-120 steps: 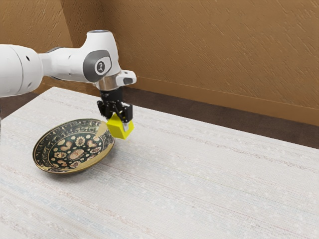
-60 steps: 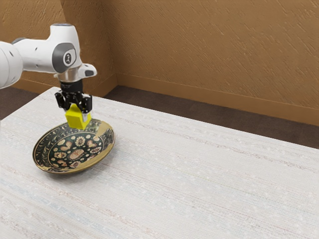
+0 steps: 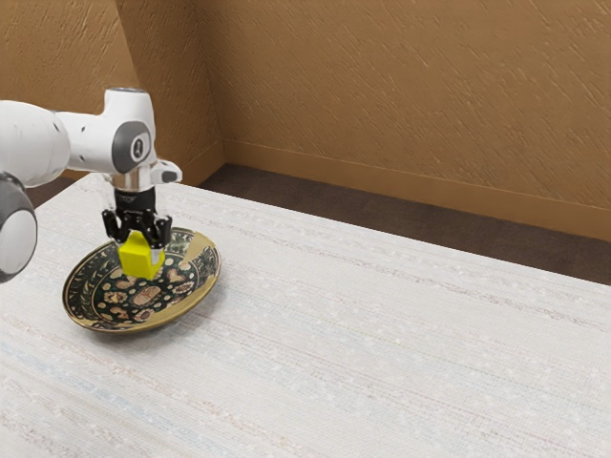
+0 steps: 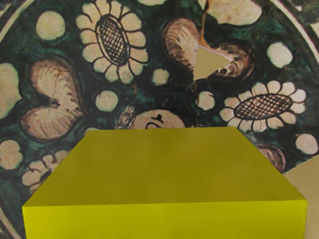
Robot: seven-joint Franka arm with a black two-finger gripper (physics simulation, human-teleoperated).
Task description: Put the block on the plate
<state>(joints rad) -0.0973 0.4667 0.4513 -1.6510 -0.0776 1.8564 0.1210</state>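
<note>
Yellow block (image 3: pixel 140 262) is sitting lower than before, and the gripper (image 3: pixel 140 250) is pinching it over the plate (image 3: pixel 143 297), exterior view's left.

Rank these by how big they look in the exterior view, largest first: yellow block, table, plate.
1. Table, running past the view's edges
2. Plate, patterned, much smaller than the table
3. Yellow block, clearly smallest
</note>
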